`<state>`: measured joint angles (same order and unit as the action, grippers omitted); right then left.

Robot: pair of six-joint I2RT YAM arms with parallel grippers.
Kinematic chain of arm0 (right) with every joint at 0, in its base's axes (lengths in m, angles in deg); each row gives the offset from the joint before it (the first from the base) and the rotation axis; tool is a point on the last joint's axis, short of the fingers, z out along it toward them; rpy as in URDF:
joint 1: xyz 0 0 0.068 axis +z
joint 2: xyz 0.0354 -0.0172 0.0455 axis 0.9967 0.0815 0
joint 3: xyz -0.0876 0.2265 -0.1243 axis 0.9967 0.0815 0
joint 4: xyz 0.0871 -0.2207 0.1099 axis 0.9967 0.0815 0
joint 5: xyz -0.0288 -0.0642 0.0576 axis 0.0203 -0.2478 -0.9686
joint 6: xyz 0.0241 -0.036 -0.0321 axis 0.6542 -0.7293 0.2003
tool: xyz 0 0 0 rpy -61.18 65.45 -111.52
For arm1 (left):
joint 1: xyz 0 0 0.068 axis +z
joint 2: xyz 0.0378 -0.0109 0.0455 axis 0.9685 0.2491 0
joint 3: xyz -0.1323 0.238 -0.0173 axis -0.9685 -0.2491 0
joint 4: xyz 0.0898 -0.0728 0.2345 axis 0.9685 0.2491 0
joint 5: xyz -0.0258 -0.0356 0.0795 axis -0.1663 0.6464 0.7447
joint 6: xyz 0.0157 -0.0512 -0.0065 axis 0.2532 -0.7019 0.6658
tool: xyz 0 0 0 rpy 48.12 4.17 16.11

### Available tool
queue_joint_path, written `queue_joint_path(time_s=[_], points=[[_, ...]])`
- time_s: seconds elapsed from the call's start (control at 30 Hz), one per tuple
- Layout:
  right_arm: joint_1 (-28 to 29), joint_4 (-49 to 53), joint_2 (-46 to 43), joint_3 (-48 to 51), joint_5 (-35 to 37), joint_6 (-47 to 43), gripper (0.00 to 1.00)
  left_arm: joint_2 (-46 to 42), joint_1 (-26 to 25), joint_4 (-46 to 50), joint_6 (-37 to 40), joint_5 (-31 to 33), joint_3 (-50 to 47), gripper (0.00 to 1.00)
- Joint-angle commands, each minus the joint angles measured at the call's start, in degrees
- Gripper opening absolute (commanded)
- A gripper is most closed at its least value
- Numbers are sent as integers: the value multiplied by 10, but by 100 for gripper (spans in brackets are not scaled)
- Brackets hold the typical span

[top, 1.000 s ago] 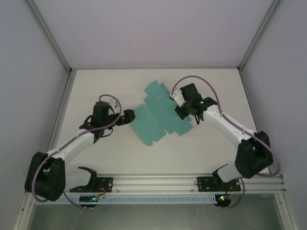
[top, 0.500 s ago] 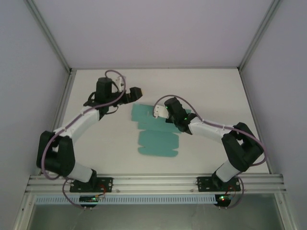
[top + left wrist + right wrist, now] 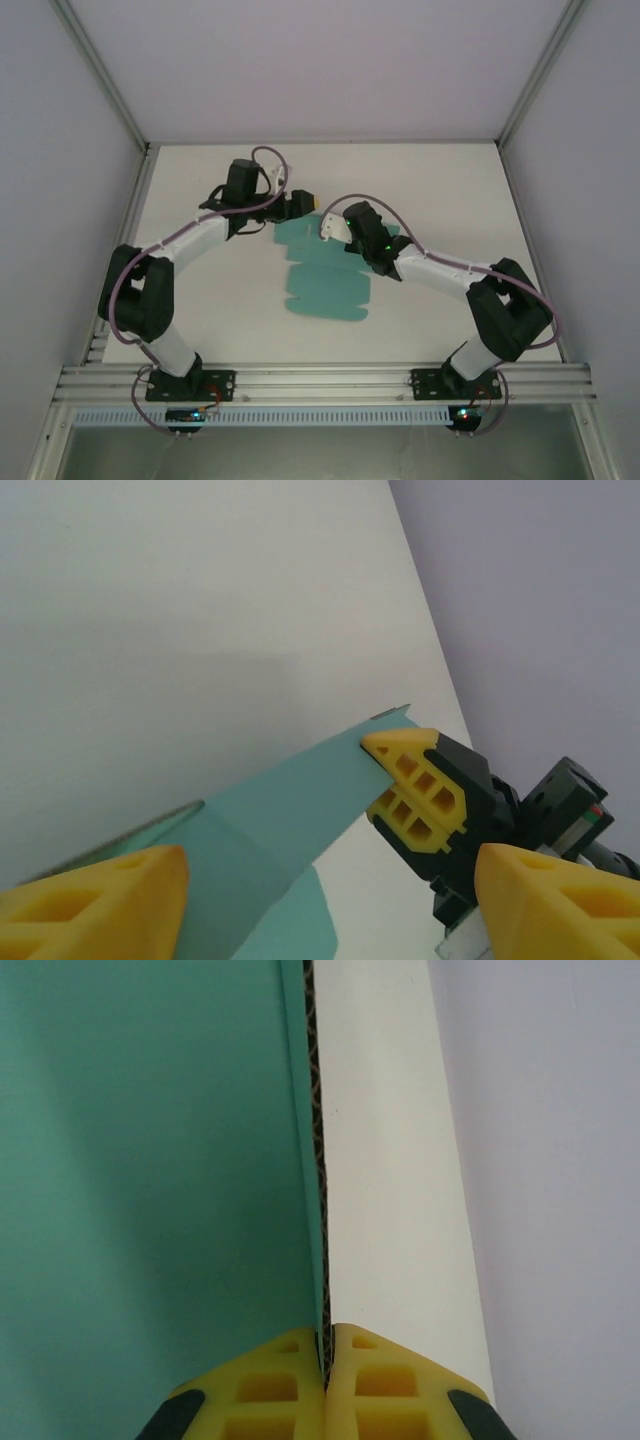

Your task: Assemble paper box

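Observation:
The paper box is a flat teal-green die-cut sheet lying mid-table, its far edge raised. My right gripper is shut on that far edge; in the right wrist view the card stands edge-on, pinched between the yellow fingertips of the gripper. My left gripper hangs just left of it, open. In the left wrist view its gripper straddles the lifted teal flap without touching, and the right gripper's yellow fingers grip the flap's end.
The white table is bounded by grey enclosure walls and aluminium posts. A rail with both arm bases runs along the near edge. Both arms reach inward and meet over the sheet's far end.
My left gripper has swung right, up to the sheet's far edge. The right gripper stays clamped on the card, whose far flap has lifted, and the sheet has shifted slightly.

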<state>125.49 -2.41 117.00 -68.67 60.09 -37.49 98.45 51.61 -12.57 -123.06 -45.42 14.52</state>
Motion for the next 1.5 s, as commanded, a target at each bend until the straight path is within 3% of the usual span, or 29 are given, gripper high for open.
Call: queue_joint_path(time_s=[0.0,0.23,0.33,0.47,0.57,0.73,0.93,1.0,1.1,1.2,1.27,1.37,1.47], points=[[3,-10,-6,-21,39,53,0,11,-15,-22,-21,-47,-8,73],[20,-64,-15,12,6,82,0,40,-21,-169,-111,-90,-37,67],[22,-76,-11,16,-14,85,0,78,-22,-279,-181,-131,-36,64],[27,-107,-8,30,-24,84,0,129,-24,-431,-287,-163,-37,53],[27,-104,-12,38,-60,87,0,151,-26,-498,-320,-171,-39,45],[23,-109,-20,48,-67,94,0,142,-31,-444,-273,-159,-39,35],[14,-108,-47,63,-51,94,0,88,-26,-229,-130,-104,-31,32],[5,-99,-63,69,-53,97,0,56,-19,-160,-79,-78,-37,37],[-10,-78,-91,71,-56,97,0,-13,1,-83,-14,-22,-67,55],[-35,-13,-128,60,-100,99,0,-90,23,-8,54,59,-103,84],[-61,69,-150,42,-180,101,2,-135,45,12,75,103,-136,100],[-100,134,-164,28,-261,100,2,-179,92,16,90,120,-184,100],[-110,170,-164,10,-284,97,0,-185,130,18,115,158,-213,100]])
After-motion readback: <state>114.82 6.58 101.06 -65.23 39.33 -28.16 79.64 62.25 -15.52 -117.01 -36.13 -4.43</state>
